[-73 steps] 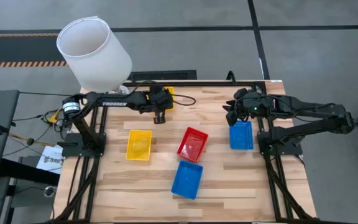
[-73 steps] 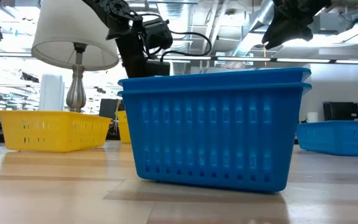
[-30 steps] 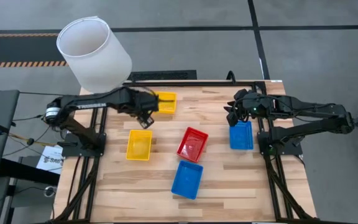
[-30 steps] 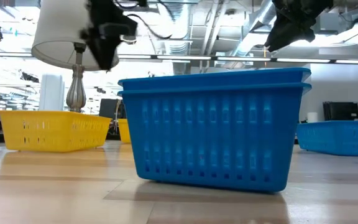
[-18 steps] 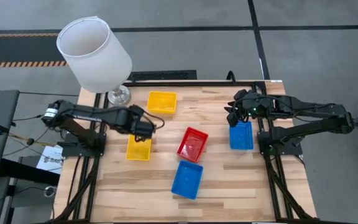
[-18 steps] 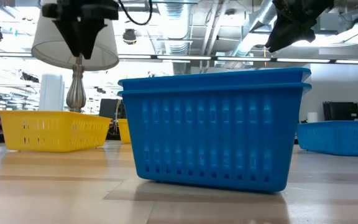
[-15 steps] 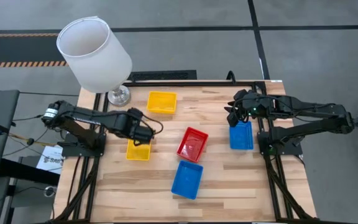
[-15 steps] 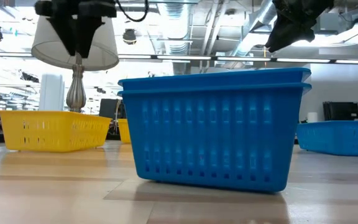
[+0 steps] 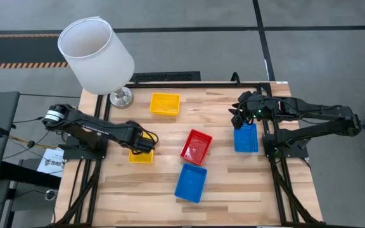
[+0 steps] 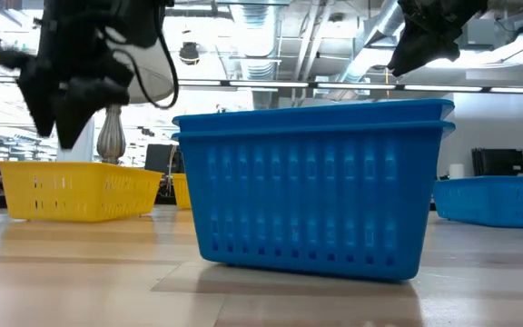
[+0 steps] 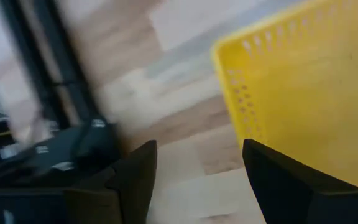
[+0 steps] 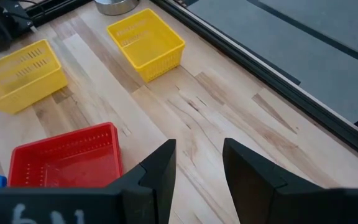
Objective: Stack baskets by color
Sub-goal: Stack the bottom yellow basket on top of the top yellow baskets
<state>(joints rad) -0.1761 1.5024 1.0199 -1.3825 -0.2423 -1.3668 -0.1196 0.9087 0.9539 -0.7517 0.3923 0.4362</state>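
1. The left gripper (image 9: 146,143), fingers spread and empty, hovers over the near yellow basket (image 9: 140,155) on the surface (image 9: 233,183).
2. Judgement: straddle one wall, pinch the rim, lift level, nest it in the far yellow basket (image 9: 165,104).
3. The right gripper (image 9: 236,116), part open and empty, waits over a blue basket (image 9: 246,138).

Light: bright, even overhead | Low view: backlit by glaring windows, left hand (image 10: 62,86) motion-blurred | Left wrist view: smeared | Shadows: soft on bench (image 9: 233,183)
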